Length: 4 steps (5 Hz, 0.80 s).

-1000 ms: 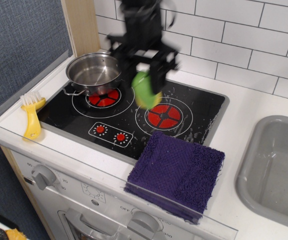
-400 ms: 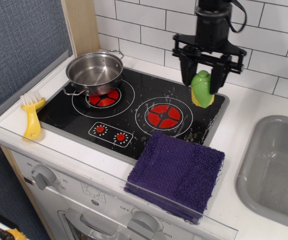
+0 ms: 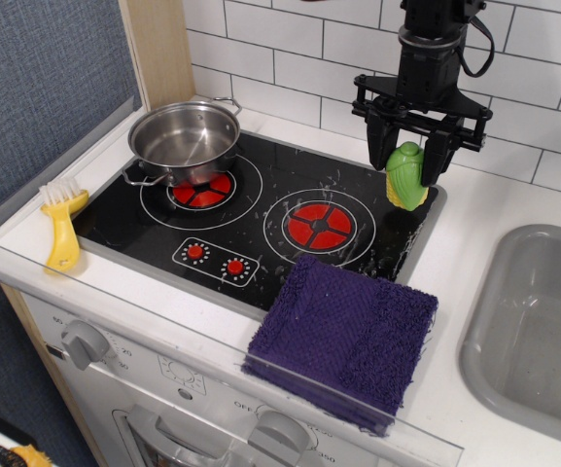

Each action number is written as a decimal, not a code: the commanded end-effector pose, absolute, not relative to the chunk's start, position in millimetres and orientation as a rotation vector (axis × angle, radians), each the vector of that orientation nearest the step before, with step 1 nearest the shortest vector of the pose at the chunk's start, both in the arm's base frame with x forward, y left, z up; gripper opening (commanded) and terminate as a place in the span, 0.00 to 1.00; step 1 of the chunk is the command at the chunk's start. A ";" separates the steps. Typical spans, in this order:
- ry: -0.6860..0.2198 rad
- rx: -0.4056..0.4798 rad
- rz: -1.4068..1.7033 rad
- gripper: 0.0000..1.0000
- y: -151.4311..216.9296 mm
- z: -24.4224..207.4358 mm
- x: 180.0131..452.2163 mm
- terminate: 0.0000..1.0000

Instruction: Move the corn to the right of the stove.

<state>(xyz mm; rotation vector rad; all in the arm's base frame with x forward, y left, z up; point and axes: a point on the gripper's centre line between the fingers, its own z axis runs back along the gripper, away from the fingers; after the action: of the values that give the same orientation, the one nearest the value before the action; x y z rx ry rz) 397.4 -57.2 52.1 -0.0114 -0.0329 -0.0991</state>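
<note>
The corn (image 3: 406, 176), green husk with a little yellow showing at its lower left, hangs upright between my gripper's (image 3: 408, 156) black fingers. The gripper is shut on it, above the back right corner of the stove (image 3: 261, 219). The stove is a glossy black cooktop with two red burners, two red knobs and a grey rim. The corn is near the stove's right rim, close to the white counter (image 3: 465, 224) between the stove and the sink.
A steel pot (image 3: 183, 139) sits on the left burner. A purple cloth (image 3: 346, 331) lies over the stove's front right corner. A yellow brush (image 3: 64, 226) lies at the left. A grey sink (image 3: 538, 326) is at the right. White tiled wall behind.
My gripper has carried the corn from above the middle of the stove to the right, and now a little further right toward the stove's right rim.
</note>
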 end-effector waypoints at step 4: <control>-0.024 0.015 -0.138 1.00 -62.2 59.7 397.8 0.00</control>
<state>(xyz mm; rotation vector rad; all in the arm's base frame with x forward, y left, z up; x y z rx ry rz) 391.7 -60.3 39.3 0.0164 0.0370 -0.1295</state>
